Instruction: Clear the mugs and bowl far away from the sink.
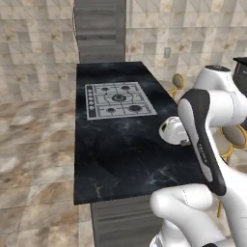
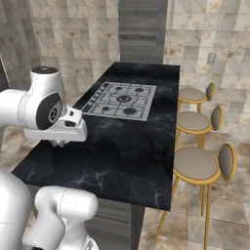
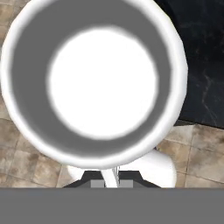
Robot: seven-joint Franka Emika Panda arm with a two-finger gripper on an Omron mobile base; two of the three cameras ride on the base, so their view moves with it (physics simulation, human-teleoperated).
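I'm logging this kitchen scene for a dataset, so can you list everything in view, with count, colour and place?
Mug: one, white with a grey inner wall, close in front of the hand camera, its handle between the fingertips.
Counter: one, black marbled island, in front of the robot.
Gas hob: one, silver-grey with dark burners, set into the far half of the counter.
Stools: three, tan seats on yellow frames, along the counter's right side.
Wall outlet: one, grey, on the tiled back wall.
Floor: brown stone tiles, around the island.
Arm: one, white with dark joints, raised over the near end of the counter.
Gripper: one, dark fingertips closed on the mug's handle.
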